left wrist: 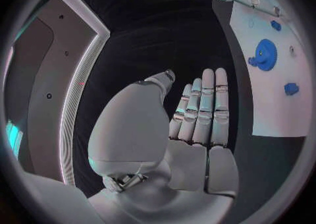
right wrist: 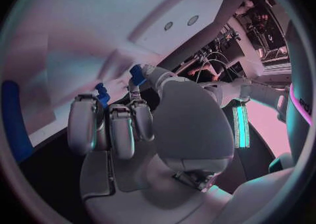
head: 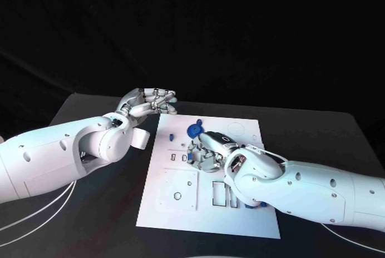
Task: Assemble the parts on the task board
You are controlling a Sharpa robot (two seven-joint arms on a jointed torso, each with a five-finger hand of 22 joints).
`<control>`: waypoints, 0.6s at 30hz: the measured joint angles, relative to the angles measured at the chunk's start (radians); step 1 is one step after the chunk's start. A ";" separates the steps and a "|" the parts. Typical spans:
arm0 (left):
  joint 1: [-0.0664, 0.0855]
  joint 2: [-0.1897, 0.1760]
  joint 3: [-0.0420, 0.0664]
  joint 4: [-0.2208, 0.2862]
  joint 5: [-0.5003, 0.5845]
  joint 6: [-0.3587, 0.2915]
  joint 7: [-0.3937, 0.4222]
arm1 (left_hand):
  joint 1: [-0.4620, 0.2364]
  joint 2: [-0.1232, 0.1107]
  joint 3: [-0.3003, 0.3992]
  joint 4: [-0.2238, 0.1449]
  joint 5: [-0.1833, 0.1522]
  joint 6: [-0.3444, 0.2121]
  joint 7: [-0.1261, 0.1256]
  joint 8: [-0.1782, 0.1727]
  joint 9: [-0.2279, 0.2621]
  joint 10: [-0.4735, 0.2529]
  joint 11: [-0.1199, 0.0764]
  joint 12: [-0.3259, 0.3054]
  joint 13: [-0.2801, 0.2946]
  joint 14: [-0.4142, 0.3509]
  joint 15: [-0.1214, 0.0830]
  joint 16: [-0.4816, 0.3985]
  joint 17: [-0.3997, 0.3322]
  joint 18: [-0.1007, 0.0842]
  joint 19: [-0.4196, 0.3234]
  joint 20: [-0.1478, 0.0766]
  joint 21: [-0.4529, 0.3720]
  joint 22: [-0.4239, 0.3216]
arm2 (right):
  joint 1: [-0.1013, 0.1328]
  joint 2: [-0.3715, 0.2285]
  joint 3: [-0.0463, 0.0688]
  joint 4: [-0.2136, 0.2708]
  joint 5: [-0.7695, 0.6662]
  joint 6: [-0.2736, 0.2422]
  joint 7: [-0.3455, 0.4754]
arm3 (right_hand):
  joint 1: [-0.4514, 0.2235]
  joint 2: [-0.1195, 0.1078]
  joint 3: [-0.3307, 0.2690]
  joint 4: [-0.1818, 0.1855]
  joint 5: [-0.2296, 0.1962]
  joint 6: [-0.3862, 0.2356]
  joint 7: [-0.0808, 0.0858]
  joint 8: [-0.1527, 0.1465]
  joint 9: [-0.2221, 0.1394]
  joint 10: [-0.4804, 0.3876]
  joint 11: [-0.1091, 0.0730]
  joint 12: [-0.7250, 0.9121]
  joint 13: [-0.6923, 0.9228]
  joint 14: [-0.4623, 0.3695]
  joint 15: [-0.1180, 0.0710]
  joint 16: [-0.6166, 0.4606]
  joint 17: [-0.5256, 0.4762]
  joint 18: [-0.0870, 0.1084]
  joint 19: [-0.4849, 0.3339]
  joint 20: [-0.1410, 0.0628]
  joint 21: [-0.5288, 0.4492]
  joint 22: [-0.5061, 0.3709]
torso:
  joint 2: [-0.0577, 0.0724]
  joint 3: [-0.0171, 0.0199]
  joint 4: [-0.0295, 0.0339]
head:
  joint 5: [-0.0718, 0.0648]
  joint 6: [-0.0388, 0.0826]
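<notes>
1. Task board [head: 241, 213]: the stretch under the right hand [head: 210, 152] and its forearm is covered, so the slots beneath the fingers cannot be read.
2. Small blue part [right wrist: 137, 74] at the right hand's fingertips, wrist view: half hidden behind the fingers; its shape cannot be told, nor whether it is pinched or merely touched.
3. Second blue piece [right wrist: 102, 95] beside those fingers: mostly covered.
4. Blue strip [right wrist: 13, 118]: cut off by the circle's rim.
5. Blue gear [left wrist: 265, 54] beyond the left hand's [left wrist: 200, 113] fingertips: teeth too blurred to tell.
</notes>
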 measured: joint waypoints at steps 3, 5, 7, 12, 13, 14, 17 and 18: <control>0.000 -0.001 0.000 0.000 0.000 0.000 0.000 | 0.000 0.000 0.000 0.000 0.000 0.000 0.000 0.000 0.000 0.000 0.000 0.000 0.000 0.000 0.000 0.000 0.000 0.000 0.000 0.000 0.000 0.000 | -0.002 0.004 0.000 -0.004 -0.005 0.000 -0.001 | 0.000 0.000 0.000 0.000 -0.001 0.000 0.000 0.000 0.000 0.000 0.000 0.000 0.000 0.000 0.000 0.000 0.000 0.000 0.000 0.000 0.000 0.000 | 0.000 0.0000 0.0000 | 0.002 -0.002; 0.000 -0.001 0.000 0.001 0.000 0.001 -0.001 | 0.000 0.000 0.000 0.000 0.000 0.000 0.000 0.000 0.000 0.000 0.000 0.000 0.000 0.000 0.000 0.000 0.000 0.000 0.000 0.000 0.000 0.000 | -0.003 0.005 0.000 -0.006 -0.007 0.000 -0.002 | 0.000 0.000 0.000 0.000 -0.002 0.000 0.000 0.000 0.000 0.000 0.000 0.000 0.000 0.000 0.000 0.000 0.000 0.000 0.000 0.000 0.000 0.000 | 0.000 0.0000 0.0000 | 0.002 -0.003; 0.000 -0.002 0.000 0.001 0.000 0.001 -0.001 | 0.000 0.000 0.000 0.000 0.000 0.000 0.000 0.000 0.000 0.000 0.000 0.000 0.000 0.000 0.000 0.000 0.000 0.000 0.000 0.000 0.000 0.000 | -0.003 0.007 0.000 -0.010 -0.009 0.000 -0.002 | 0.000 0.000 0.000 0.000 -0.002 0.000 0.000 0.000 0.000 0.000 0.000 0.000 0.000 0.000 0.000 0.000 0.000 0.000 0.000 0.000 0.000 0.000 | 0.000 0.0000 0.0000 | 0.004 -0.004; 0.000 -0.003 0.000 0.002 0.000 0.001 -0.001 | 0.000 0.000 0.000 0.000 0.000 0.000 0.000 0.000 0.000 0.000 0.000 0.000 0.000 0.000 0.000 0.000 0.000 0.000 0.000 0.000 0.000 0.000 | -0.006 0.014 0.000 -0.018 -0.011 0.000 -0.002 | 0.000 0.000 0.000 0.000 0.002 0.000 0.000 0.000 0.000 0.000 0.000 0.000 0.000 0.000 0.000 0.000 0.000 0.000 0.000 0.000 0.000 0.000 | 0.001 0.0001 -0.0002 | 0.006 -0.007; 0.000 -0.003 0.000 0.002 0.000 0.001 -0.002 | 0.000 0.000 0.000 0.000 0.000 0.000 0.000 0.000 0.000 0.000 0.000 0.000 0.000 0.000 0.000 0.000 0.000 0.000 0.000 0.000 0.000 0.000 | -0.007 0.014 0.000 -0.018 -0.012 0.000 -0.002 | -0.004 -0.005 0.000 0.000 0.003 0.000 0.000 0.003 0.000 0.000 0.000 0.000 0.000 0.000 0.000 0.000 0.000 0.000 0.000 0.000 0.000 0.000 | 0.001 0.0002 -0.0002 | 0.006 -0.007; 0.000 -0.003 0.000 0.002 0.000 0.001 -0.002 | 0.000 0.000 0.000 0.000 0.000 0.000 0.000 0.000 0.000 0.000 0.000 0.000 0.000 0.000 0.000 0.000 0.001 0.000 0.000 0.000 0.000 0.000 | -0.008 0.015 0.000 -0.019 -0.012 0.000 -0.002 | -0.005 -0.005 0.000 0.000 0.003 -0.002 -0.002 0.006 0.000 0.000 0.000 0.000 0.000 0.000 0.000 0.000 0.001 0.000 0.000 0.000 0.000 0.000 | 0.001 0.0004 -0.0002 | 0.006 -0.007; 0.000 -0.003 0.000 0.003 0.000 0.002 -0.002 | 0.000 0.000 0.000 0.000 0.000 0.000 0.000 0.000 0.000 0.000 0.000 0.000 0.000 0.000 0.000 0.000 0.001 0.000 0.000 0.000 0.000 0.000 | -0.009 0.017 0.000 -0.020 -0.013 0.000 -0.002 | -0.005 -0.006 0.000 0.000 0.003 -0.004 -0.004 0.007 0.001 -0.002 -0.002 0.000 0.000 0.000 0.000 0.000 0.001 0.000 0.000 0.000 0.000 0.000 | 0.001 0.0007 -0.0002 | 0.007 -0.008; 0.000 -0.004 0.000 0.003 0.000 0.002 -0.002 | 0.000 0.000 0.000 0.000 0.000 0.000 0.000 0.000 0.000 0.000 0.000 0.000 0.000 0.000 0.000 0.000 0.001 0.000 0.000 0.000 0.000 0.000 | -0.009 0.017 0.001 -0.020 -0.014 -0.001 -0.002 | -0.005 -0.006 0.000 0.000 0.003 -0.004 -0.004 0.007 0.001 -0.004 -0.004 0.000 0.000 0.000 0.000 0.000 0.001 0.000 0.000 0.000 0.000 0.000 | 0.001 0.0007 -0.0001 | 0.007 -0.009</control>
